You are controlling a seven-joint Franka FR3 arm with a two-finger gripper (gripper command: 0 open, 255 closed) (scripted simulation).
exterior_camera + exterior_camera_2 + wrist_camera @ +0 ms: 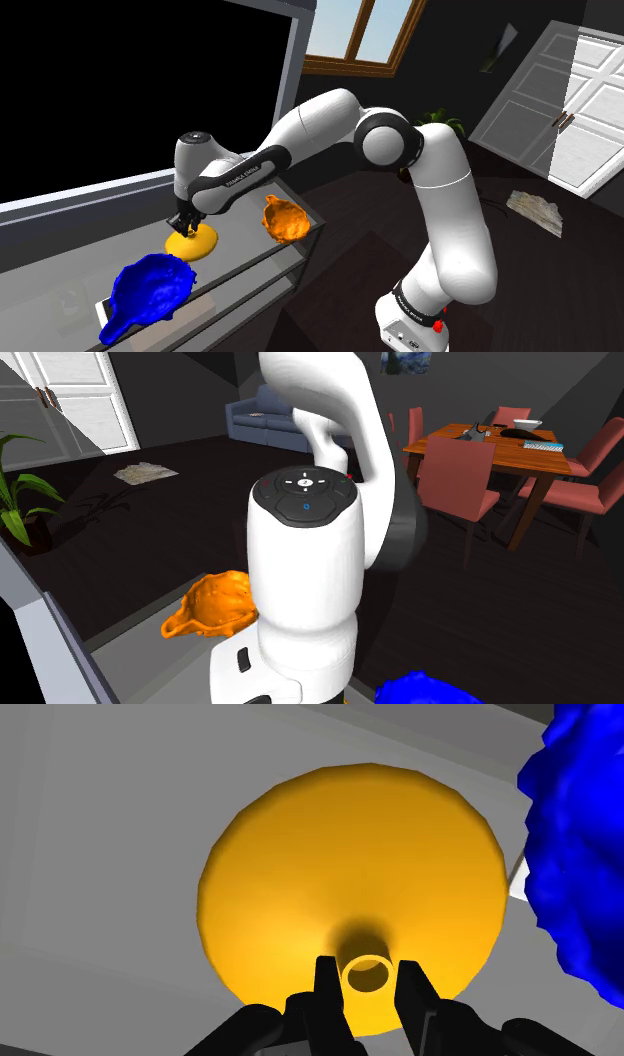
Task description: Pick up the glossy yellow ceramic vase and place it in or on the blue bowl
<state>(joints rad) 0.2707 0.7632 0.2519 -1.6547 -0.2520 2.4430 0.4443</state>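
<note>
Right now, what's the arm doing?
The white Franka arm has its black gripper down at the narrow neck of the yellow vase, which sits on the grey surface. The blue bowl lies close beside the vase, which is not in it yet. An orange object stands on the vase's other side.

A glossy yellow flared vase (350, 874), a lumpy solid-blue bowl (150, 288) and a knobbly orange object (284, 218) were all unpatterned.
</note>
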